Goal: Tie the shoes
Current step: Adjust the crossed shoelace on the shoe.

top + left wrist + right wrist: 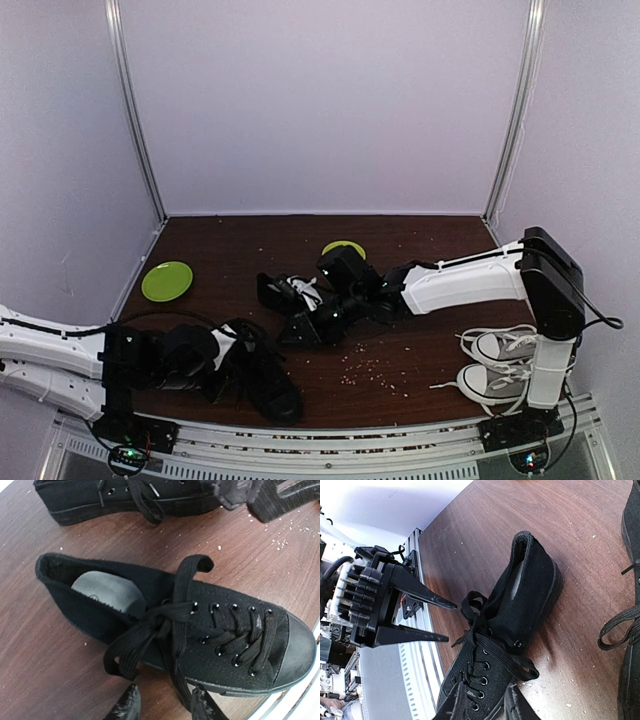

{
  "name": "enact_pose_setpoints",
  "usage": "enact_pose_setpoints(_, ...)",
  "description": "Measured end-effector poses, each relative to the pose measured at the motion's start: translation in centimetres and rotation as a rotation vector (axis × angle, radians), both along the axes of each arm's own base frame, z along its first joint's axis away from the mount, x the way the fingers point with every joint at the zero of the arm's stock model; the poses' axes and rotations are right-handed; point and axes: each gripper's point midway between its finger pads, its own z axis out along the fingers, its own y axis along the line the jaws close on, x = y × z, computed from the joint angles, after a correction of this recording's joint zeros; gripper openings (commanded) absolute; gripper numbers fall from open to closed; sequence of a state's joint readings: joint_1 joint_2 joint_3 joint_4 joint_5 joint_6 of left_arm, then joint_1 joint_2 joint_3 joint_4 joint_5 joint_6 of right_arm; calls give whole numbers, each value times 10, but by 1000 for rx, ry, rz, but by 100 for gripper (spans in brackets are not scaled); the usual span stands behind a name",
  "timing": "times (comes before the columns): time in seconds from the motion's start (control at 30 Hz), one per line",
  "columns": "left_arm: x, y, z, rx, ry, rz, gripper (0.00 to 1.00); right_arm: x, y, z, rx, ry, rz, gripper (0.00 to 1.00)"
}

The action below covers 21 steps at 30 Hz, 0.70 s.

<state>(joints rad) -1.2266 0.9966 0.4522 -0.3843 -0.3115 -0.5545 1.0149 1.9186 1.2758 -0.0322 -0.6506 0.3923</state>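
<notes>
So the near black sneaker (210,630) sits at the near-left of the table (420,340), toe toward the near edge. From the left wrist view it looks like it's got a bow (165,620) in it now: one loop sticks up over the tongue, another flops off the side, and a loose end trails down past the sole. It looks pretty slack to me, so I'd count it as tied but not snugged. The other black sneaker (100,497) is further back, around the middle of the table. Its laces spill onto the wood, and honestly I can't tell if there's a knot there, so my guess is that one's the half left to do. The left gripper (452,622) hovers just beside the near shoe's middle with its fingers apart and nothing in them. The right gripper (485,692) is over by the far shoe, fingers partly apart, and I don't see a lace pinched in there either. Further out: two green plates (167,280) toward the back, a grey-and-white pair of sneakers (500,365) on the near right, and crumbs (365,368) scattered about.
</notes>
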Motion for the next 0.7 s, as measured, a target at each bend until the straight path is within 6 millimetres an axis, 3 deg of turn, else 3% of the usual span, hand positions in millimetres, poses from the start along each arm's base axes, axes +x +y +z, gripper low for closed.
enact_pose_setpoints(0.1, 0, -5, -3, 6, 1, -22, 38, 0, 0, -1, -2, 2, 0, 25)
enact_pose_setpoints(0.23, 2, -11, -12, 68, 8, -47, 28, -1, -1, -1, -3, 3, 0, 25)
enact_pose_setpoints(0.6, 15, -18, -4, 80, -39, -59, 21, -1, 0, -3, -4, 6, 3, 25)
enact_pose_setpoints(0.7, 14, -22, -5, 77, -37, -74, 10, -1, 0, -6, -8, 10, 4, 25)
